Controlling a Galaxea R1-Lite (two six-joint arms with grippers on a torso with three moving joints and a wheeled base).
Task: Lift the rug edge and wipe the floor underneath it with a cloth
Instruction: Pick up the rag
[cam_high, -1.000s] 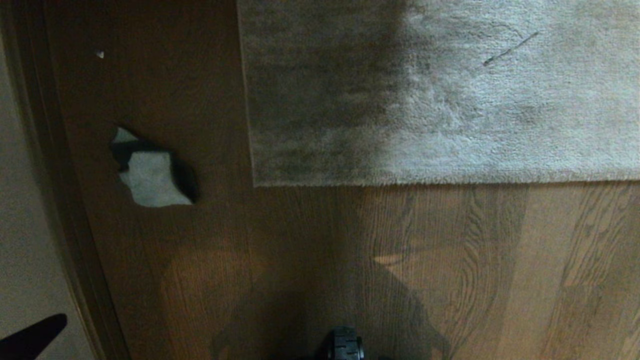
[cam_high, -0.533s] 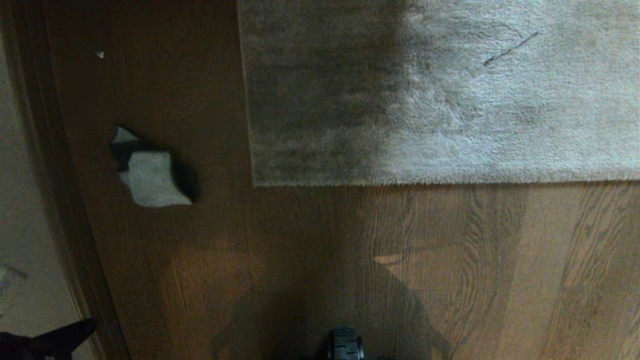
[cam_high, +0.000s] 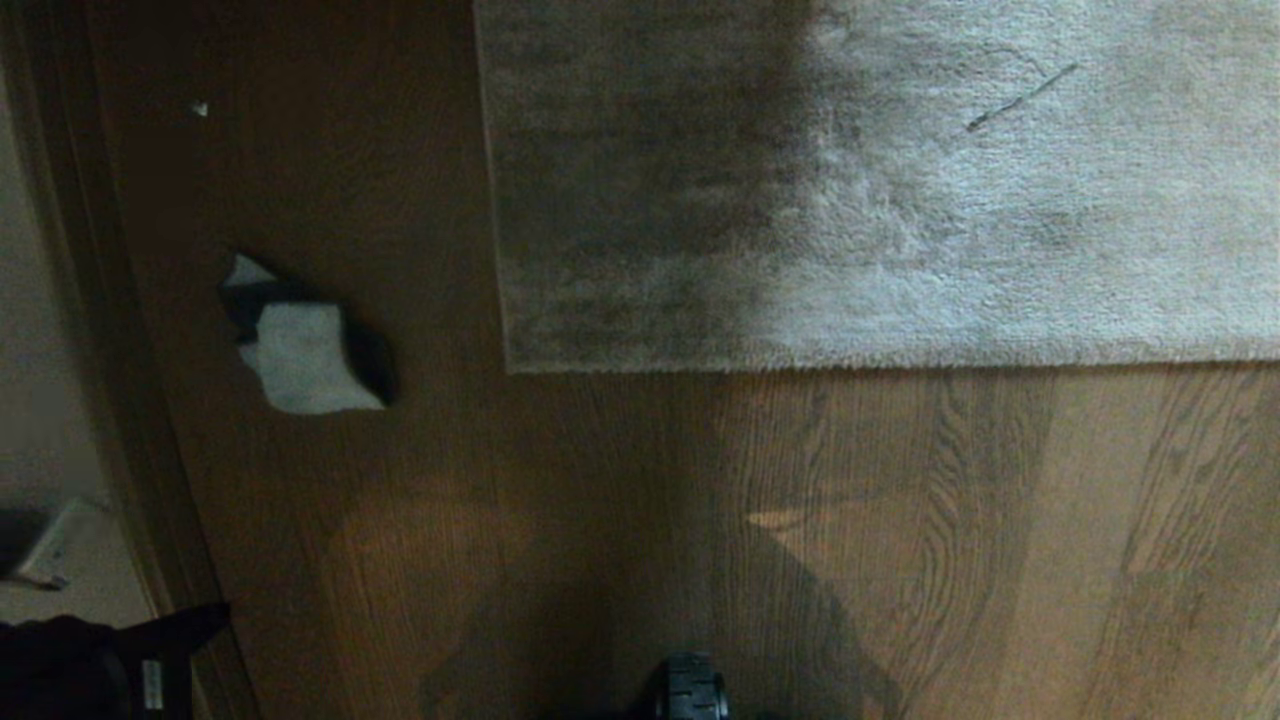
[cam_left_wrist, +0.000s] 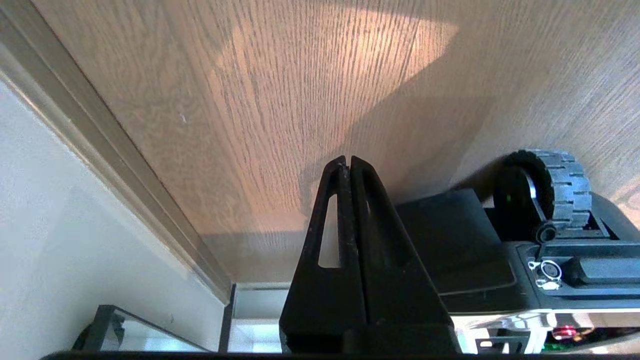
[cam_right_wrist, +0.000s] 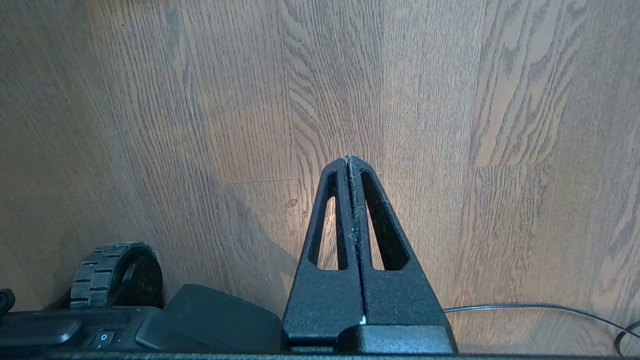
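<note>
The left hand (cam_left_wrist: 347, 159) is closed, its two black fingers pressed flat together with nothing between them. In the head view it shows at the bottom left corner (cam_high: 205, 618), and it has come further into the picture than a second ago, when only a dark tip showed lower and more to the left. In its wrist view it hangs over bare floor (cam_left_wrist: 280, 100), next to a pale baseboard (cam_left_wrist: 115, 165) and the robot's base with a ribbed wheel (cam_left_wrist: 560, 185). The right hand (cam_right_wrist: 348, 159) is also closed and empty, hanging above the floor beside the base; a thin dark cable (cam_right_wrist: 540, 307) lies on the planks near it.

Further out, the cloth (cam_high: 305, 355) lies crumpled on the dark wood floor, well ahead of the left hand and just left of the rug. It has not moved. The rug edge (cam_high: 800, 366) lies flat on the floor, its square corner (cam_high: 510, 368) pointing toward the cloth but apart from it. The rug's left part is in shadow. A short dark line (cam_high: 1020, 98) marks the pile at the far right.
</note>
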